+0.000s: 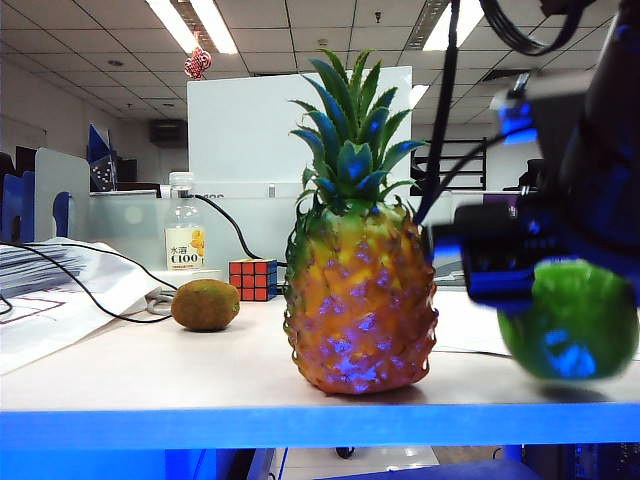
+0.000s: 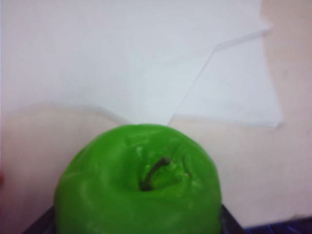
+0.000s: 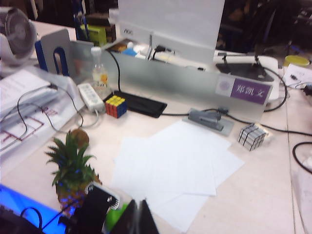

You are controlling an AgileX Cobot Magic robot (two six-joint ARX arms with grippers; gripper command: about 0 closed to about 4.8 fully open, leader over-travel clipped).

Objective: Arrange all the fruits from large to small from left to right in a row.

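While the left gripper [image 1: 560, 300] pinches the green apple [image 2: 139, 187] just above the table's [image 1: 150, 375] front edge, at the right of the exterior view, the pineapple [image 1: 358, 300] stands upright near the middle and the kiwi [image 1: 205, 304] lies well to its left. Behind the kiwi sit a Rubik's cube [image 1: 253, 279] and a bottle with a yellow label [image 1: 184, 234]. The right gripper [image 3: 139, 217] hangs high over the white sheets of paper [image 3: 175, 170], its dark fingers pressed together on nothing.
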